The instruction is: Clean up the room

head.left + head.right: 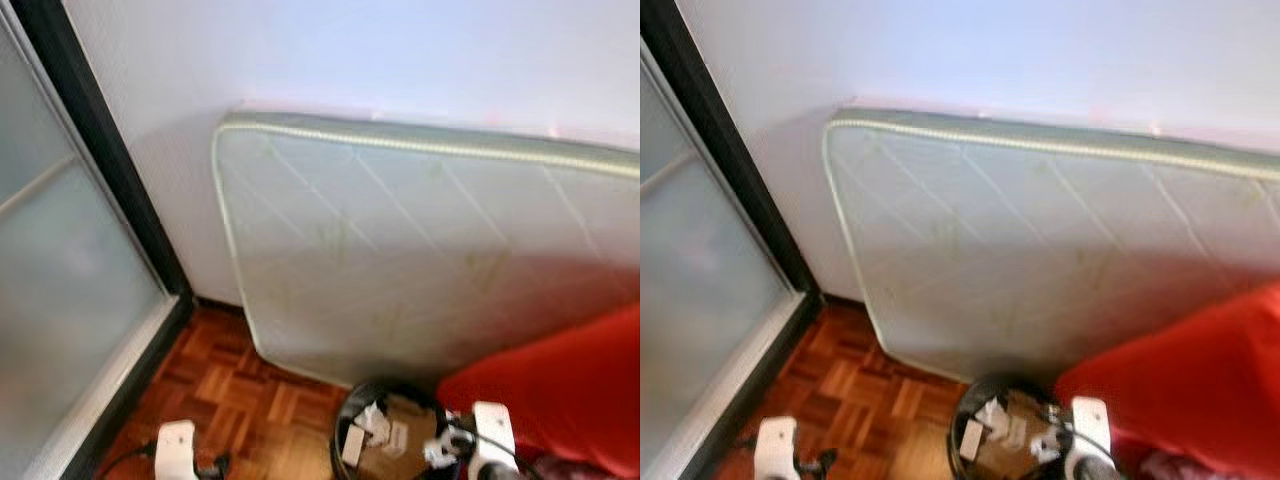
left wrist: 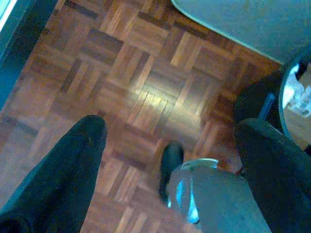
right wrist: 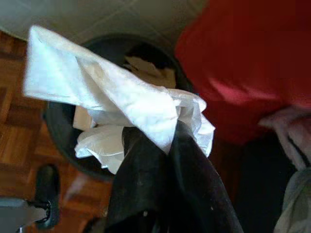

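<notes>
A round black waste bin (image 1: 390, 432) stands on the parquet floor at the foot of the mattress, with paper scraps and cardboard inside. My right gripper (image 3: 163, 141) is shut on a crumpled white tissue (image 3: 112, 97), held above the bin (image 3: 63, 126); the right wrist (image 1: 492, 428) sits at the bin's right rim. My left gripper (image 2: 170, 136) hangs open over bare parquet with nothing between its fingers, and its wrist (image 1: 177, 447) is low at the left.
A pale quilted mattress (image 1: 420, 240) leans against the white wall. Red fabric (image 1: 560, 390) lies to the right of the bin. A frosted glass door with a dark frame (image 1: 90, 250) lines the left side. The parquet floor (image 1: 240, 400) lies between door and bin.
</notes>
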You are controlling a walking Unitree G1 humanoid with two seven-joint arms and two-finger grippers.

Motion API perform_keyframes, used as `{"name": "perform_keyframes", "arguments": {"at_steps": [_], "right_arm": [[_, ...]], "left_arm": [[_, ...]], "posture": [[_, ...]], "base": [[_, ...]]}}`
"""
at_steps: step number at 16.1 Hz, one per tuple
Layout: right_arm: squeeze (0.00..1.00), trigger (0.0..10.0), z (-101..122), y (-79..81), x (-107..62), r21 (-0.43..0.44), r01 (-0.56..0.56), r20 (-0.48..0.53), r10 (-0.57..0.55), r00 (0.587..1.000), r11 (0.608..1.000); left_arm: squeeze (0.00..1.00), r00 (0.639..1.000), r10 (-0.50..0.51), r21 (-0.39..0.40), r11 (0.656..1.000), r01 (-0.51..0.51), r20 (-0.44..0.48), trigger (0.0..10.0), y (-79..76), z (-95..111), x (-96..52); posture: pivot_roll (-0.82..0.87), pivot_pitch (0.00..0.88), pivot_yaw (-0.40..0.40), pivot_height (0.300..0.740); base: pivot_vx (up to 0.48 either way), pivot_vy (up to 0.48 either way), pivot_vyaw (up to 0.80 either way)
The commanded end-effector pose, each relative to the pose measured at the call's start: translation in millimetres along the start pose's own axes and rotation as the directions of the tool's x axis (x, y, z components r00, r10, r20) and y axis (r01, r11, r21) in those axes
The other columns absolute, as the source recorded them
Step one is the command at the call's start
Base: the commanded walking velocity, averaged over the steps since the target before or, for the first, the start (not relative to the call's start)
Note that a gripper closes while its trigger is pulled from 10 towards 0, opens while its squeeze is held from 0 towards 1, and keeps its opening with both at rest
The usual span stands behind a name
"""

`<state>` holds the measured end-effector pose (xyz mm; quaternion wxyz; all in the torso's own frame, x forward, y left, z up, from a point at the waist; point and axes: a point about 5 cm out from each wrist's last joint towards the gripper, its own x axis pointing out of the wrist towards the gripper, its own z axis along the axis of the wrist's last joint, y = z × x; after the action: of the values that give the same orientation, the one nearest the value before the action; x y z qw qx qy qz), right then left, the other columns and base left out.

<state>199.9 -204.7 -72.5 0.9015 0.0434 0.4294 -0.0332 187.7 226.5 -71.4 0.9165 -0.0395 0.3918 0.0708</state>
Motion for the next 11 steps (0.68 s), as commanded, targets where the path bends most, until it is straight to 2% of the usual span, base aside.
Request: {"name": "perform_keyframes", "arguments": {"at_steps": [1,3,5,9,11], "right_arm": [[0.00,10.0,-1.8,7.6,0.9,0.033,-0.018,-0.004,0.019,1.000,0.999],[0.00,10.0,-1.3,7.4,0.9,0.023,-0.014,-0.002,0.015,1.000,1.000],[0.00,10.0,-0.9,7.5,0.8,0.024,-0.016,0.006,0.016,1.000,1.000],[0.00,10.0,3.2,9.4,0.2,0.025,-0.037,0.071,0.035,0.997,0.999],[0.00,10.0,5.1,12.4,-0.9,0.016,-0.084,0.120,0.082,0.989,0.996]], "left_arm": [[0.00,1.000,0.010,-0.002,1.000,-0.010,-0.015,10.0,5.4,-5.9,-2.5],[0.00,1.000,0.007,-0.002,1.000,-0.007,-0.006,10.0,5.2,-4.9,-2.5],[0.00,1.000,0.000,-0.003,1.000,0.000,0.012,10.0,4.8,-3.4,-2.5],[0.00,0.997,-0.021,0.001,1.000,0.021,0.071,10.0,4.9,0.8,-3.6],[0.00,0.993,-0.035,-0.001,0.999,0.035,0.111,10.0,6.0,1.6,-5.4]], "posture": [[0.15,0.083,-0.012,0.740],[0.16,0.084,-0.012,0.740],[0.15,0.085,-0.011,0.740],[0.15,0.110,-0.002,0.740],[0.14,0.141,0.000,0.740]], "base": [[0.296,0.000,-0.79],[0.296,0.000,-0.78],[0.000,0.000,-0.77],[0.000,0.000,0.00],[0.000,0.000,0.00]]}}
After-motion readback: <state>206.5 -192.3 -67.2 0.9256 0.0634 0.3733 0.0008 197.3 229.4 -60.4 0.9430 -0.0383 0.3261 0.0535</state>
